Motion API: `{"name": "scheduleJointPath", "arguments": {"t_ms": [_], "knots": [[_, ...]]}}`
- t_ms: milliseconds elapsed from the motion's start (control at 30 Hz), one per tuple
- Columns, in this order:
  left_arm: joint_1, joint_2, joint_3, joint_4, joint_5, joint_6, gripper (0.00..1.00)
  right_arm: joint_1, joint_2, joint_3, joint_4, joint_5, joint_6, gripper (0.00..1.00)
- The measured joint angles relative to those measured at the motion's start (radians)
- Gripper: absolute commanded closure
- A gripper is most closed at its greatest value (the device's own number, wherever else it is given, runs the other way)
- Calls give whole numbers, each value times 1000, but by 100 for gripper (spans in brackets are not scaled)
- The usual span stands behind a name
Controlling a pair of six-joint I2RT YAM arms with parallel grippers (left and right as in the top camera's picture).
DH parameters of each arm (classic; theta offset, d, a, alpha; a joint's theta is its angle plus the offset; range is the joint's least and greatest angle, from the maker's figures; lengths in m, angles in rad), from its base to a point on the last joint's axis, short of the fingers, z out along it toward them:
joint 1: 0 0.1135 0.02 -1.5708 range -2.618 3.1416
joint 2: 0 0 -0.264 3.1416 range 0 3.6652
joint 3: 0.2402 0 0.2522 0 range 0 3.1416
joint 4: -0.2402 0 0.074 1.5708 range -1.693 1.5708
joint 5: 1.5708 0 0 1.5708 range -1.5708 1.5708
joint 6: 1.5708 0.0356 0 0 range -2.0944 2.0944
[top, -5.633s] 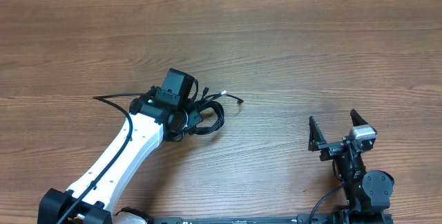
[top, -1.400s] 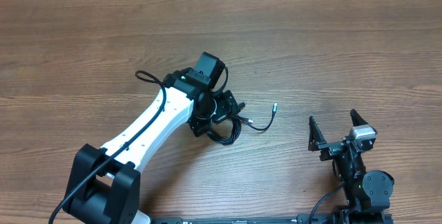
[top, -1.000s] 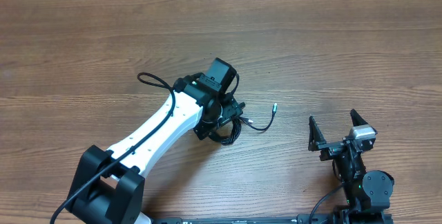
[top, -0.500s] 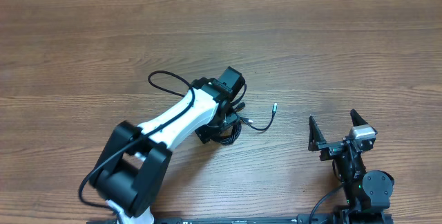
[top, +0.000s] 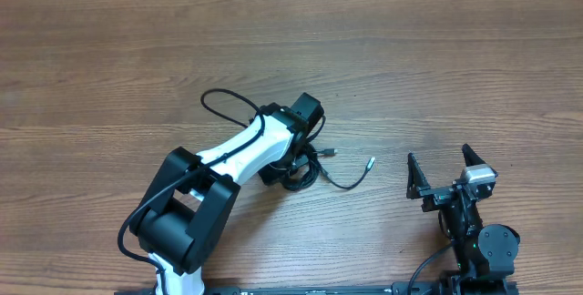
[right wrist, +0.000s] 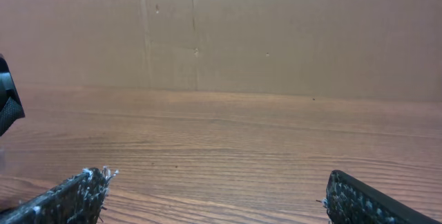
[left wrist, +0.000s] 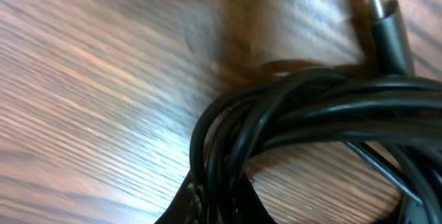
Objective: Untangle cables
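Cables point(left wrist: 297, 106) lie bunched under left gripper point(left wrist: 207, 207), which pinches them; one plug end point(top: 371, 160) trails toward gaping right gripper point(top: 438, 156).

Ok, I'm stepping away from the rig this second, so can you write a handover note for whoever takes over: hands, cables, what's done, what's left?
The left hand is shut on the cable coil, low over the table near its middle.
The right hand is open and empty, at the near right side.
The cables are bundled in one coil. One strand trails right and ends in a plug. A second plug pokes out beside the coil.
Done: coil gripped.
Left: separate every strand; none is free yet.
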Motion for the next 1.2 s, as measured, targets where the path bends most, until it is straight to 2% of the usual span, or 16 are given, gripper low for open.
{"name": "scheduleJointPath", "arguments": {"t_ms": [133,200,233,267,300,367,400,533,600,733,833,1000,1200], "knots": [[32,0,61,-24,-66,199,95,0,0,0,1,0,0,0],[48,0,117,-23,-89,339,89,0,0,0,0,0,0,0],[50,0,141,-22,-97,399,70,0,0,0,0,0,0,0],[55,0,165,-17,-105,465,37,0,0,0,0,0,1,0],[56,-1,183,-14,-114,510,15,0,0,0,0,0,0,0],[57,-2,201,-7,-119,582,3,0,0,0,0,0,0,0],[57,-2,204,-8,-118,610,0,0,0,0,1,0,0,0],[55,-2,204,-31,-114,642,0,0,0,0,0,0,1,0],[55,-2,203,-54,-113,607,0,0,0,0,0,0,1,0],[55,-2,203,-83,-87,469,2,0,0,0,0,0,0,0],[55,-2,197,-63,-43,323,12,0,0,0,0,0,0,0],[55,-2,144,21,3,129,19,0,0,0,0,0,0,0],[55,-2,66,130,27,37,29,0,0,0,0,0,0,0]]}}
